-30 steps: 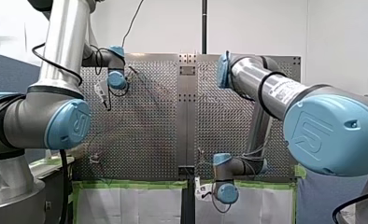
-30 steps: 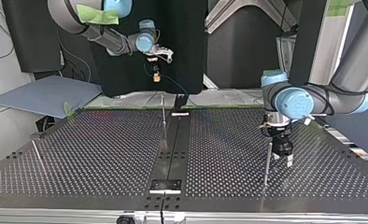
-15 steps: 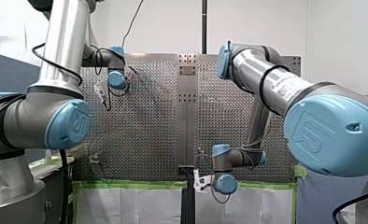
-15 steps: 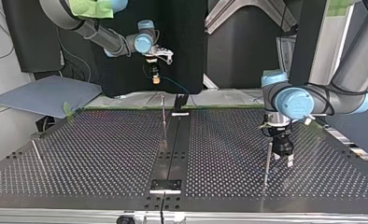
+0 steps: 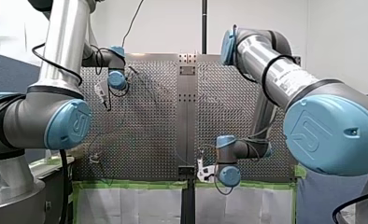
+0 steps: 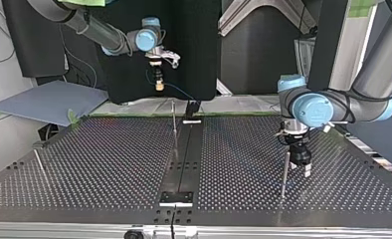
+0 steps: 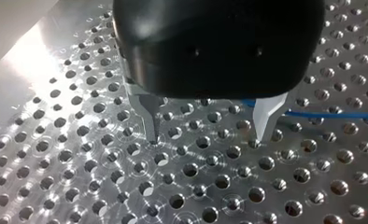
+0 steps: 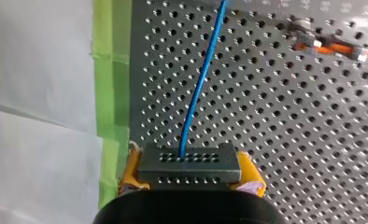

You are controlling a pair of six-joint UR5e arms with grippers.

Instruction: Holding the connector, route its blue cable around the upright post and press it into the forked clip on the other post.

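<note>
The perforated metal table (image 6: pixel 109 164) has a dark strip (image 6: pixel 186 149) down its middle. Green tape (image 5: pixel 130 184) runs along one edge, with white sheets (image 8: pixel 37 93) beyond it. In the top view a black curtain (image 6: pixel 184 50) and a grey board (image 6: pixel 49 102) stand behind the table. A thin middle post (image 6: pixel 174 127) rises beside the strip, and an outer post (image 6: pixel 285 174) stands at the top view's right. My right gripper (image 6: pixel 157 84) hangs high over the far edge, its yellow pads (image 8: pixel 250 172) clamped on the dark connector (image 8: pixel 189 163). The blue cable (image 8: pixel 198 88) leaves the connector and runs out over the table. My left gripper (image 7: pixel 205 139) stands just beside the outer post with its metal fingers (image 7: pixel 149 116) spread apart, their tips on the table and nothing between them. A stretch of the cable lies behind one finger. Compared with a second ago, my right gripper and the connector have shifted toward the top view's left and slightly higher, while my left gripper has not moved.
</note>
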